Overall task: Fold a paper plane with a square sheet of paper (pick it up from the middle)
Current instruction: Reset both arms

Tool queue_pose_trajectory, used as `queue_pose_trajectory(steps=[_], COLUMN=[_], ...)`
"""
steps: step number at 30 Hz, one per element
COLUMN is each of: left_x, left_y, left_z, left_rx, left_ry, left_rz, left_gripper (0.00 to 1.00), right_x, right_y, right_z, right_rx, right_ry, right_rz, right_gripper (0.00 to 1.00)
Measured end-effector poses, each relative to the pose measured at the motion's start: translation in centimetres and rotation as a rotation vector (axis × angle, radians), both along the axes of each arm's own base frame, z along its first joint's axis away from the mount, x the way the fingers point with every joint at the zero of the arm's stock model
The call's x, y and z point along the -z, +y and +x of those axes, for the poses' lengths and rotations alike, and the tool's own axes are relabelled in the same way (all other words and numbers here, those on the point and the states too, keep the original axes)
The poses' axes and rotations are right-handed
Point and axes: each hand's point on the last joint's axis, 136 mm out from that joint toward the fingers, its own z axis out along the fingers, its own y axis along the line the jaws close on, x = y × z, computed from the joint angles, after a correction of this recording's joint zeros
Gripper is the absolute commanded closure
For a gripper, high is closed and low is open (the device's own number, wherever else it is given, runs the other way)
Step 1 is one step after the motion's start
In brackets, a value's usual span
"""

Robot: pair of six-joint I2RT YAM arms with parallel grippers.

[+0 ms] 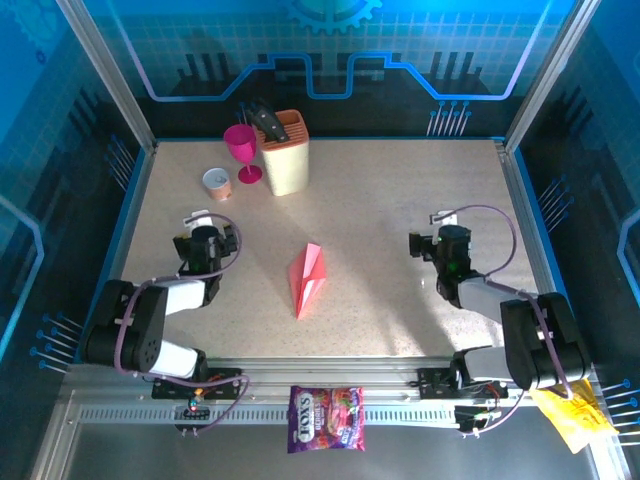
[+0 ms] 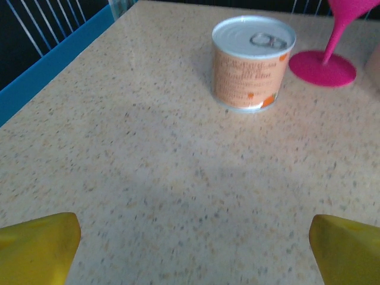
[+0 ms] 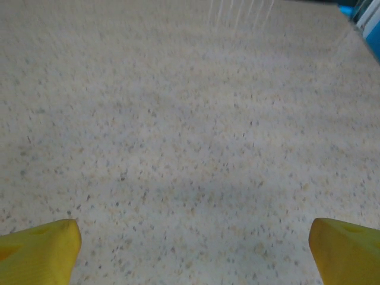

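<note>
Well apart (right hand (image 1: 440,232)): paper plane (image 1: 307,279)

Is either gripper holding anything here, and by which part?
Nothing is held. The left gripper and right gripper both stand open above the table, and the paper plane lies free between the arms, touched by neither.

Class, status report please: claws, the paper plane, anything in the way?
Left claw open, empty. Right claw open, empty. Paper plane folded, lying mid-table between them. Can, pink goblet at far left, not in the way.
</note>
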Motion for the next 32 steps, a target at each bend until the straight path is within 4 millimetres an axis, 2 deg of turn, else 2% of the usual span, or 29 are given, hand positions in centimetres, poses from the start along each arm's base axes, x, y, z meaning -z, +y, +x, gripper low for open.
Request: queue_pose_trajectory(steps=[3, 5, 6, 8, 11, 13, 17, 32], left_x=[-0.1, -0.2, 0.1, 0.5, 0.4, 0.1, -0.2, -0.3], left_y=[-0.5, -1.5, -1.9, -2.5, -3.0, -3.2, -3.5, -3.5], left_z=[0.9, 1.6, 1.9, 2.0, 2.2, 2.3, 2.4, 2.5], left_rx=[0.058, 0.12, 0.148, 0.182, 0.213, 0.225, 0.237, 0.244], left_ry=[-0.027, -0.051, -0.052, -0.044, -0.054, -0.066, -0.08, -0.087], left_rz=[-0.028, -0.039, -0.044, -0.048, -0.057, -0.061, -0.064, -0.065], left_gripper=[0.0, 0.0, 0.0, 0.0, 0.0, 0.0, 0.0, 0.0], right_x=[0.9, 2.9, 3.3, 2.6, 0.1, -0.7, -0.7, -0.5], right_y=[-1.7, -1.7, -1.2, -0.4, 0.4, 0.8, 1.8, 1.5], right_z=[0.4, 0.3, 0.3, 1.2, 3.1, 3.6, 3.5, 3.4], right_rx=[0.029, 0.012, -0.014, -0.059, -0.101, -0.105, -0.123, -0.122], right_ry=[-0.079, -0.036, -0.018, -0.031, -0.097, -0.122, -0.121, -0.114], right_rz=[0.037, 0.05, 0.062, 0.074, 0.078, 0.063, 0.043, 0.046], right_gripper=[0.01, 0.01, 0.01, 0.01, 0.01, 0.01, 0.01, 0.01])
